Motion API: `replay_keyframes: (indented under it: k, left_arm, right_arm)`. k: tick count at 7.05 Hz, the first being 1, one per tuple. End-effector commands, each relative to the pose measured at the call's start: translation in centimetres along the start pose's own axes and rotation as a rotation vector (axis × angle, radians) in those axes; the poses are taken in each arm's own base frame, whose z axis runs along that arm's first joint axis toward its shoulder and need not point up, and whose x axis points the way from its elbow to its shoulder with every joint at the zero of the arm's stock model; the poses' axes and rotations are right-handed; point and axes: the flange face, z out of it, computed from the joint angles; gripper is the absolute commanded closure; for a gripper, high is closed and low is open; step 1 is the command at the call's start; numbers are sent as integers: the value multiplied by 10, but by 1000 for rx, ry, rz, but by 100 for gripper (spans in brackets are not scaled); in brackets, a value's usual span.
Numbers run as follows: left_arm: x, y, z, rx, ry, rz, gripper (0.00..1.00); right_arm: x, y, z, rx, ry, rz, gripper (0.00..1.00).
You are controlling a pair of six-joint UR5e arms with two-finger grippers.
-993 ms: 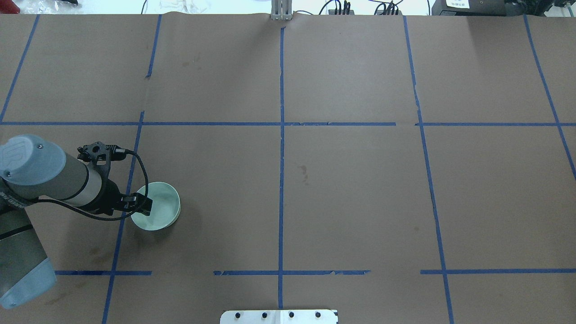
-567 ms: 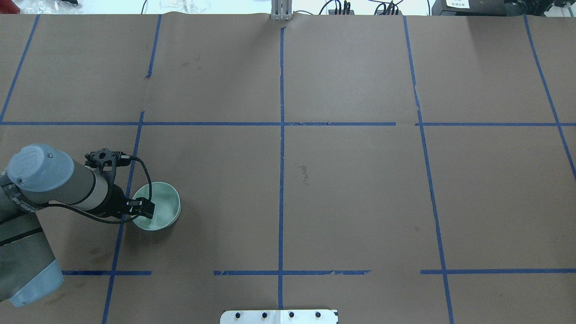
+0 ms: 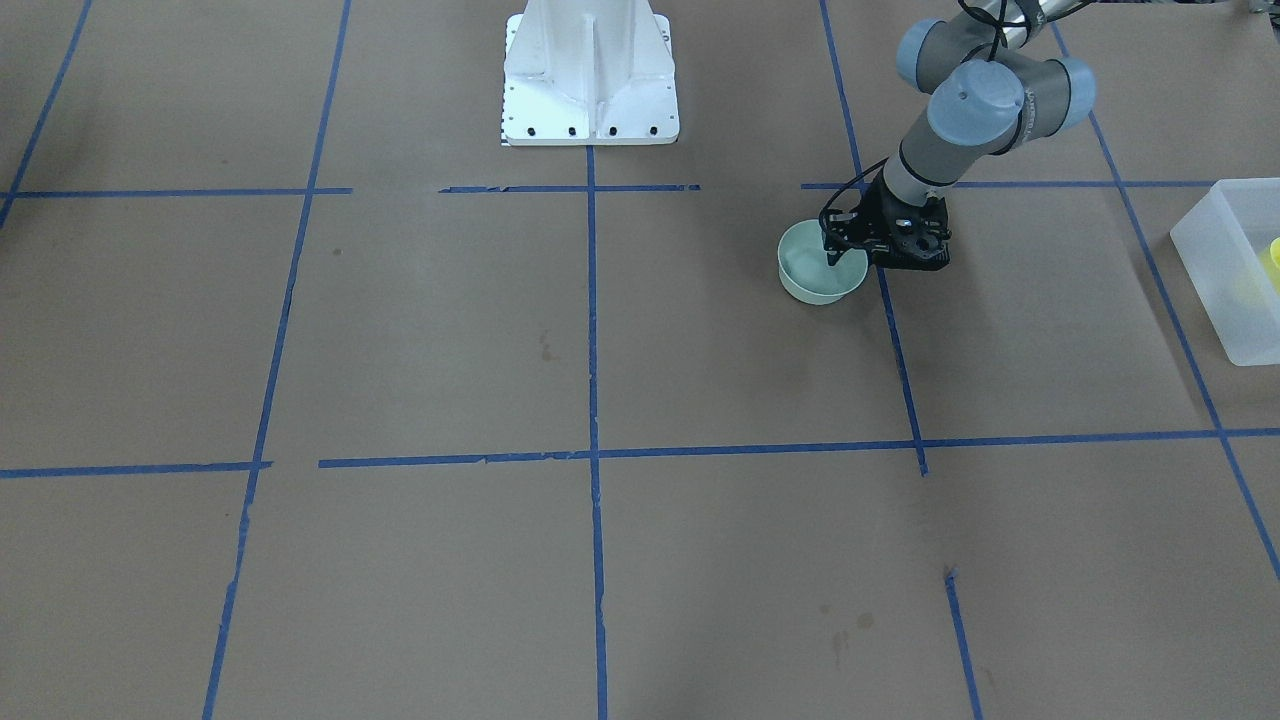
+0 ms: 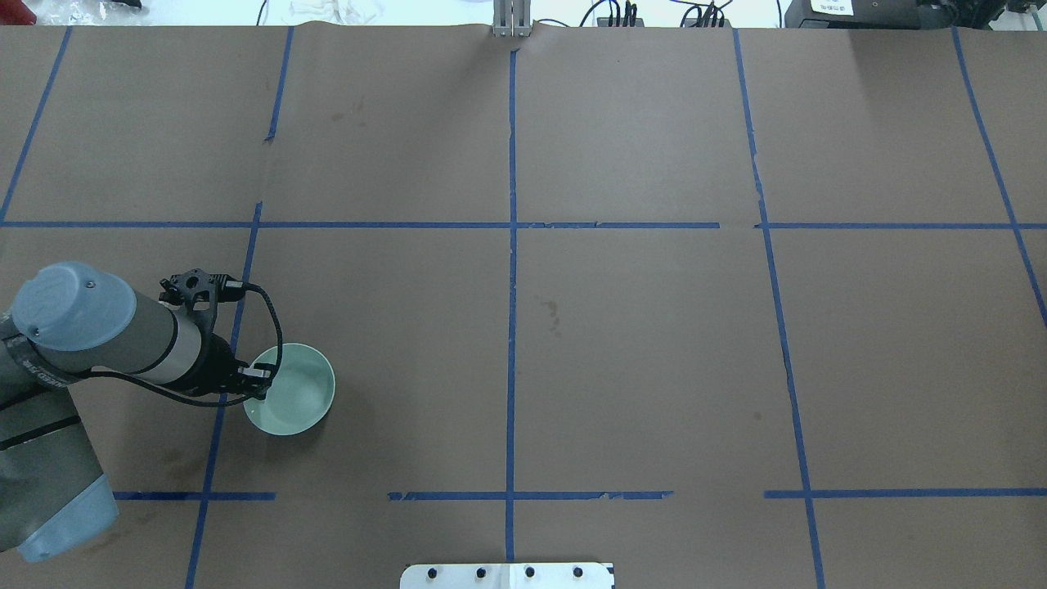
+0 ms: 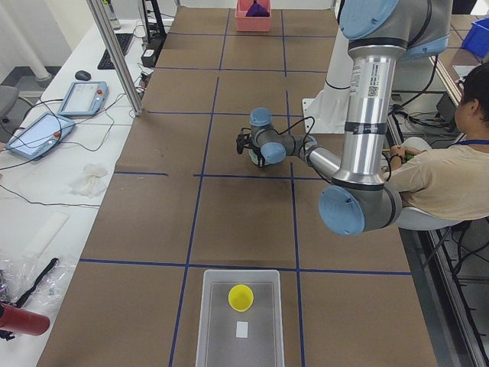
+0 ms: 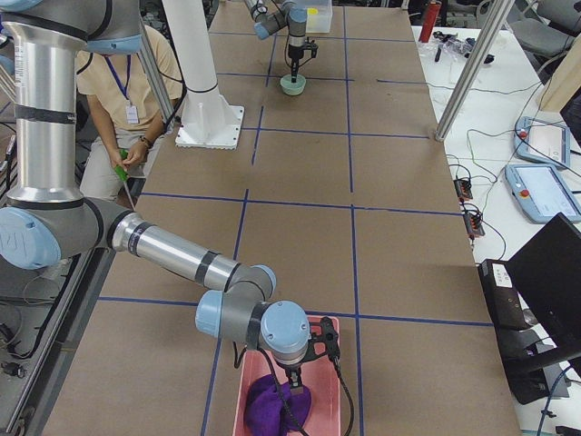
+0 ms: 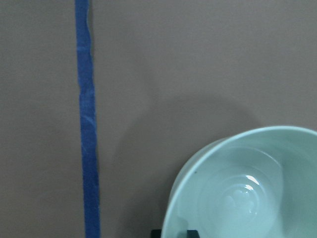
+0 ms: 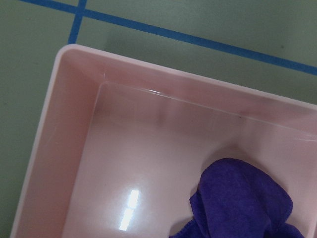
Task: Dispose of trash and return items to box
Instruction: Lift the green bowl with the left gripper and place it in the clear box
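The pale mint-green bowl [image 4: 298, 401] is at the table's near left; it also shows in the front view [image 3: 810, 278] and the left wrist view [image 7: 247, 193]. My left gripper [image 4: 262, 378] is shut on the bowl's rim, one finger inside, and a shadow lies under the bowl. The frosted box [image 5: 214, 321] stands at the table's left end with the yellow cup [image 5: 241, 297] inside; its wall [image 3: 1215, 260] shows at the front view's right edge. My right gripper [image 6: 295, 389] hangs over a pink bin [image 8: 74, 124]; I cannot tell if it is open or shut.
A purple cloth [image 8: 242, 198] lies in the pink bin at the table's right end. The white robot base [image 3: 590, 70] stands at the near middle edge. An operator [image 5: 451, 176] sits beside the robot. Blue tape lines cross the brown table.
The left wrist lowered onto the bowl's rim, and the bowl has since shifted slightly toward the robot and looks a little larger.
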Motion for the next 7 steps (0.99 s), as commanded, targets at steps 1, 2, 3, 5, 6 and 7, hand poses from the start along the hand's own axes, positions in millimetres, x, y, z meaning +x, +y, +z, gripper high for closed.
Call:
replay_keyframes:
  k: [1,2,3,5,6,7]
  left_arm:
    - [2,-1,-48,50,52,15,100]
    - [-23,-20,-91,128,56,23,100]
    - [-77,-36,-118,162,13,79,100]
    - [-182,-37,-145,140,-67,282,100]
    - [-265,-54,-175,159,-99,339,100]
    - [-366,-60,-189,156,-151,401,100]
  right_arm:
    - [-40,-35,-19,37,-3,35,0]
    - [-67,-54,-23,42,-2,34,0]
    - [-84,-65,-29,59,2,10,0]
    - [-125,-90,-22,86,-9,52,0]
    - [-139,-97,-17,106,-17,71,0]
    - [-150,-101,-9,109,-26,79,0]
